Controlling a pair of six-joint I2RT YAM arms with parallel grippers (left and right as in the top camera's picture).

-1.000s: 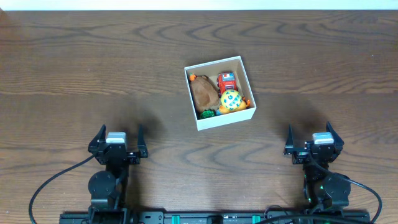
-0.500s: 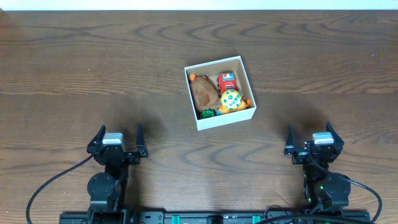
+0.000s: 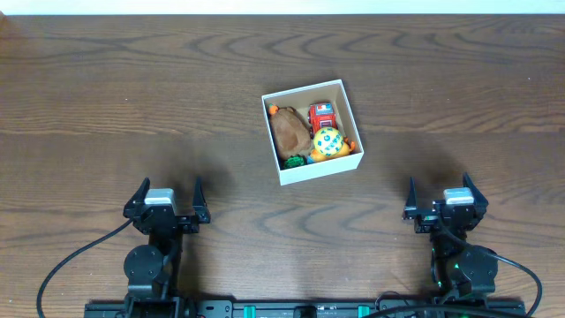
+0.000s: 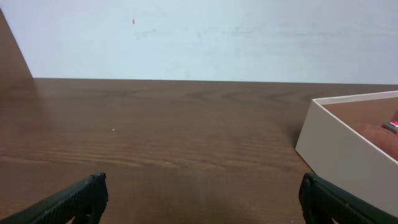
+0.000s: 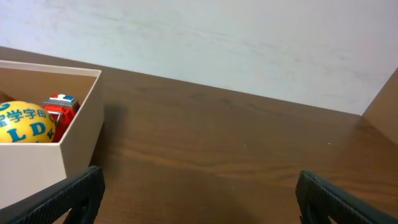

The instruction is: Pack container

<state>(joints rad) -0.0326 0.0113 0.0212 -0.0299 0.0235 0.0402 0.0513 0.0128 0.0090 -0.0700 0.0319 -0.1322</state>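
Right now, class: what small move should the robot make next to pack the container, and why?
Probably none, just hold position: the brown toy, red truck, yellow ball and green piece all lie inside the container, no toy shows loose on the table, and the left claw and right claw are open and empty.

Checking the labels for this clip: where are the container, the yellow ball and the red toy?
container [image 3: 320,170], overhead view, on its white front wall.
yellow ball [image 3: 327,142], overhead view, on the middle of its top.
red toy [image 3: 322,116], overhead view, on the middle of its upper side.
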